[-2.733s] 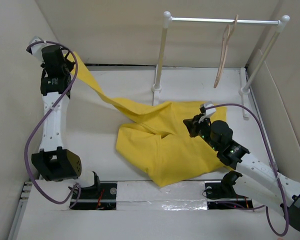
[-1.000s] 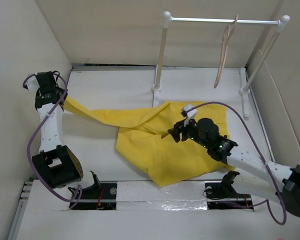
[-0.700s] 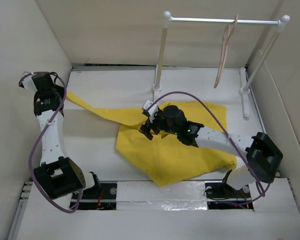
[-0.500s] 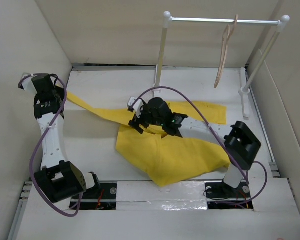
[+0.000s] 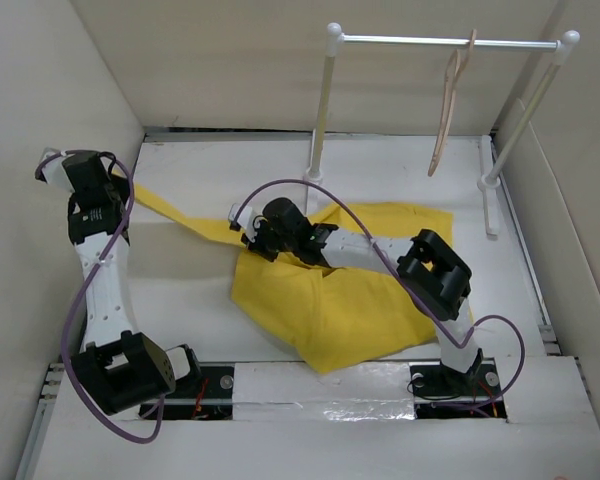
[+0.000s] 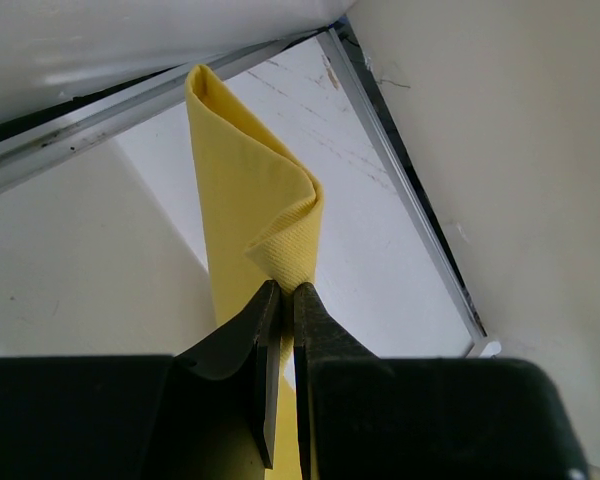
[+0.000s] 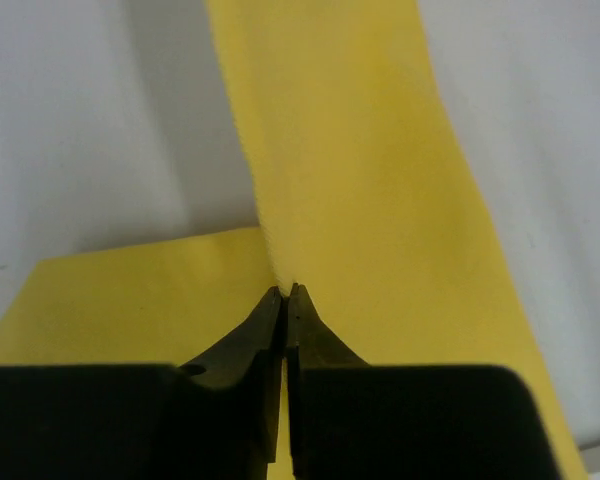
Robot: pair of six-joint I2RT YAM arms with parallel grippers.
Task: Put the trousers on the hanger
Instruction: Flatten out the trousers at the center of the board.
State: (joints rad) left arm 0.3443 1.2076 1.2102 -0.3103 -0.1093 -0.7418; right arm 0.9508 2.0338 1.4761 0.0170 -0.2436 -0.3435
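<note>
The right end effector (image 7: 285, 292) has just been swung leftward across the table (image 5: 210, 165) and pinched shut on a ridge of the trousers (image 5: 330, 290), where one leg stretches out. That leg's folded end is clamped in the closed left end effector (image 6: 285, 288) near the far left corner — so lifting seems possible. The cloth is bright yellow and rumpled mid-table; the hanger (image 5: 448, 100) hangs bare at the far right.
</note>
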